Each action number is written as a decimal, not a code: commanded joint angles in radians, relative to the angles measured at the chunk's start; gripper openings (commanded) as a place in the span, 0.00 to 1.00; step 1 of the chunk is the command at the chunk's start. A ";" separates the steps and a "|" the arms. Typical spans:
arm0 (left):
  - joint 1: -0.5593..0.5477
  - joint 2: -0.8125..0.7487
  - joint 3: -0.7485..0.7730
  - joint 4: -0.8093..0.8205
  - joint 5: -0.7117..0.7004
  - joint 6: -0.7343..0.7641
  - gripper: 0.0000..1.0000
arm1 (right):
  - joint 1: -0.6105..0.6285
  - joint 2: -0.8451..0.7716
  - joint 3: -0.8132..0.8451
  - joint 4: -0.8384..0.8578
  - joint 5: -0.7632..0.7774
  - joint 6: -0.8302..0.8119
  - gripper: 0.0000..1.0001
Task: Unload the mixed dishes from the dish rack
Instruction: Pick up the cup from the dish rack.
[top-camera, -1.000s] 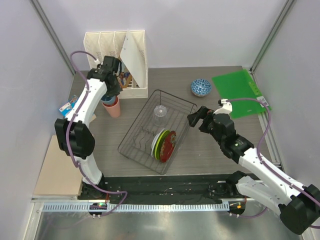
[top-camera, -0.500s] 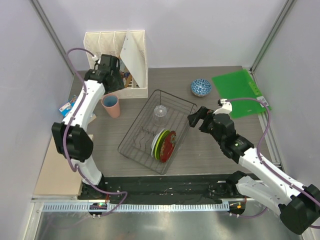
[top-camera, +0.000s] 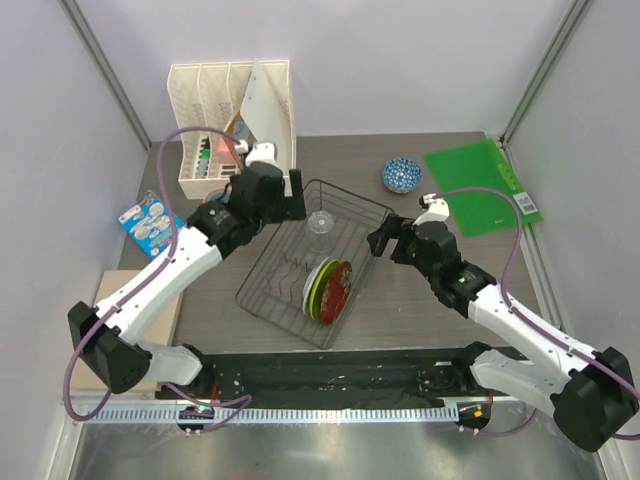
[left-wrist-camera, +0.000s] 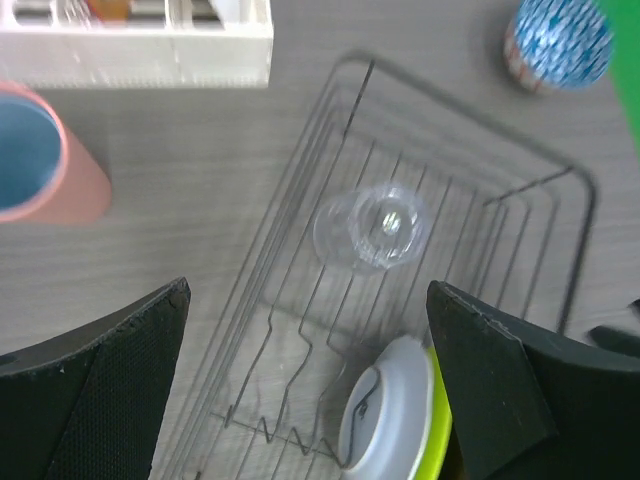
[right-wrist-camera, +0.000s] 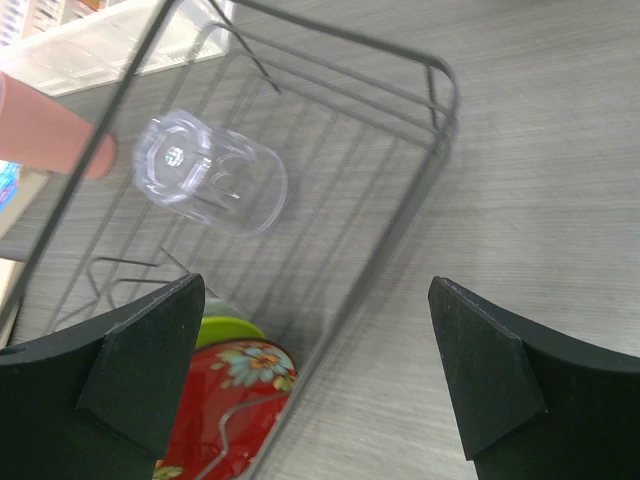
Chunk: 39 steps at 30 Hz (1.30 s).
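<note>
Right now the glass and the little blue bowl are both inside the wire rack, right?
No. The glass is inside the wire rack, but the little blue bowl sits outside it on the table. The top view shows it.

Free room above tumbler (top-camera: 320, 226), rack (top-camera: 352, 194) far end; obstacles at near end: plates (top-camera: 326, 288), prongs (top-camera: 288, 268).
</note>
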 joint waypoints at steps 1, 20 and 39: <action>-0.024 -0.132 -0.172 0.164 -0.006 -0.100 1.00 | 0.019 0.016 0.031 0.142 -0.035 -0.041 1.00; -0.029 -0.579 -0.534 0.227 0.043 -0.145 1.00 | 0.147 0.684 0.595 -0.019 -0.040 -0.257 1.00; -0.030 -0.613 -0.589 0.227 0.057 -0.149 1.00 | 0.183 0.888 0.709 -0.074 0.002 -0.268 0.93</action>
